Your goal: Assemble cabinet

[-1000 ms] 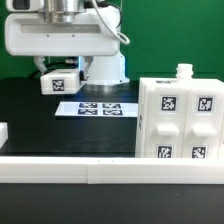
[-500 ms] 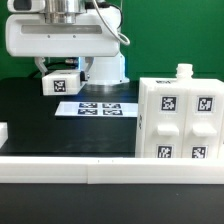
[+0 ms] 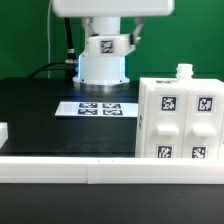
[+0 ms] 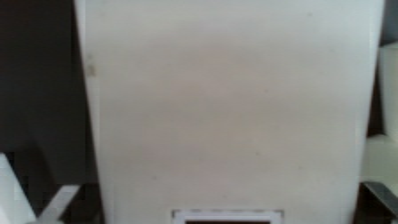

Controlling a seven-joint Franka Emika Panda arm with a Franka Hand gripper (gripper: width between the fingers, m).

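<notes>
The cabinet (image 3: 178,120), a big white box with tagged inset panels, stands at the exterior view's right near the front rail. The gripper (image 4: 217,205) shows in the wrist view. A long flat white panel (image 4: 222,100) fills the space between its fingers (image 4: 59,203) and runs away from the camera. A tag's edge shows on the panel close to the camera. The fingers sit against the panel's two long sides. In the exterior view the gripper and the panel are at the top centre.
The marker board (image 3: 97,108) lies on the black table to the left of the cabinet. The robot base (image 3: 103,60) stands behind it. A small white part (image 3: 3,132) sits at the exterior view's left edge. A white rail (image 3: 100,168) runs along the front.
The arm's white link and the tagged white piece under it have left the exterior view's upper left. The robot base behind is now uncovered.
</notes>
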